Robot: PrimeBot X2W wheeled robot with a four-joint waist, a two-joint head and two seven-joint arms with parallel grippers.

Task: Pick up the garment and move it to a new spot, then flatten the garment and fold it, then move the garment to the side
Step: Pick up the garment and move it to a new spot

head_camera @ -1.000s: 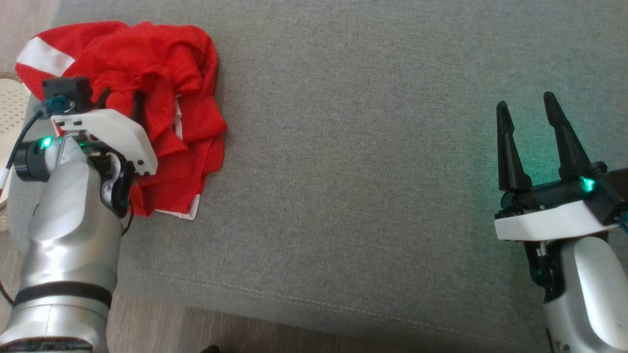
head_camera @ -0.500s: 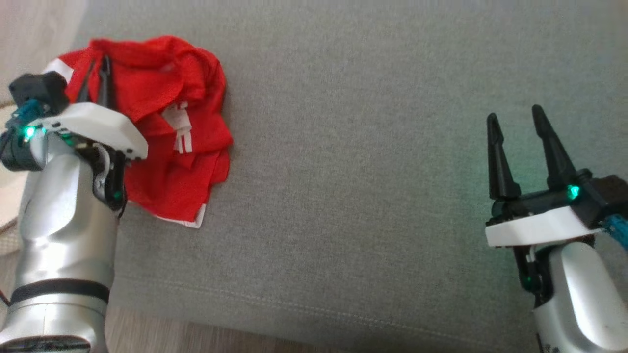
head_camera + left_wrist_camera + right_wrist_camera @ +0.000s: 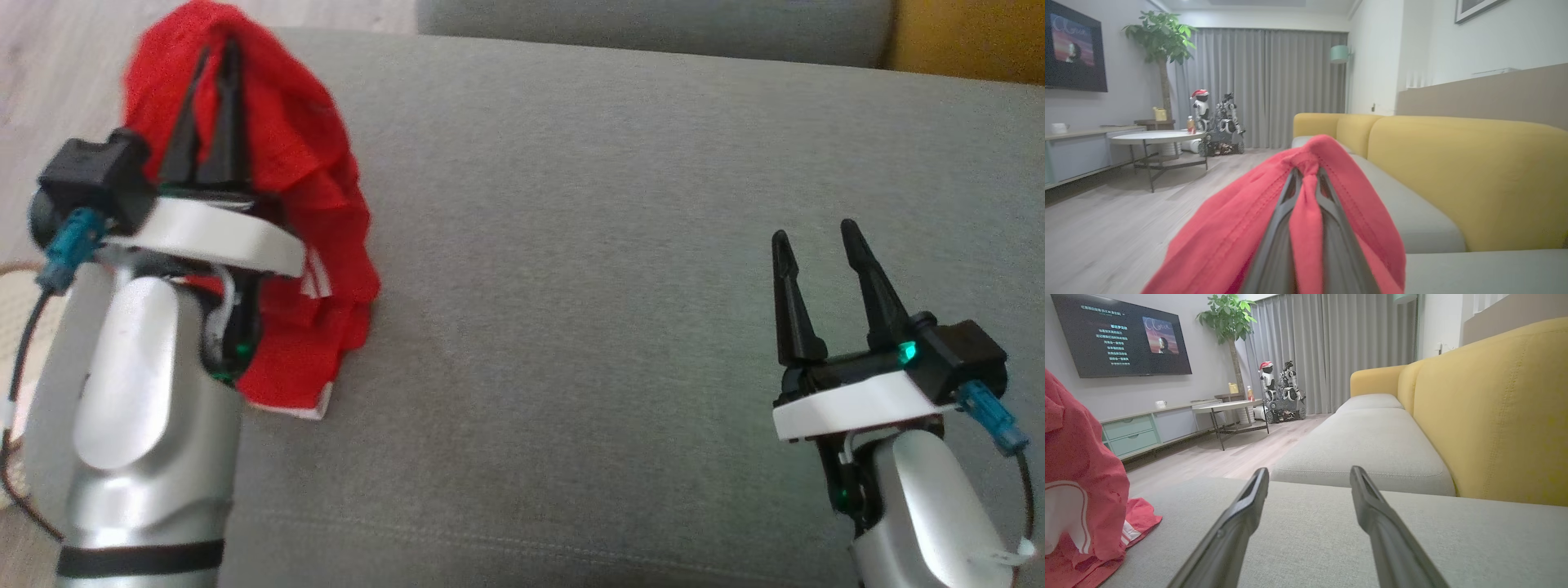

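Note:
The garment point(image 3: 302, 204) is red mesh cloth with white stripes, at the left end of the grey sofa seat point(image 3: 588, 269). My left gripper point(image 3: 219, 51) is shut on a fold of it and holds that part lifted, with the rest hanging down to the cushion. In the left wrist view a pinch of red garment point(image 3: 1306, 204) sits between the two dark fingers and drapes over both. My right gripper point(image 3: 812, 237) is open above the bare seat at the right, well apart from the cloth. The right wrist view shows the garment point(image 3: 1081, 477) at its left edge.
The seat's front seam point(image 3: 490, 539) runs near the bottom, with wood floor point(image 3: 57, 73) off its left end. A yellow backrest point(image 3: 1494, 416) stands along the far side. Another grey cushion point(image 3: 1367, 453) lies ahead, and a round table point(image 3: 1151, 139) stands on the floor.
My left gripper closed on the red garment and has lifted a fold of it off the seat. The head camera has tilted up. The right gripper stays open.

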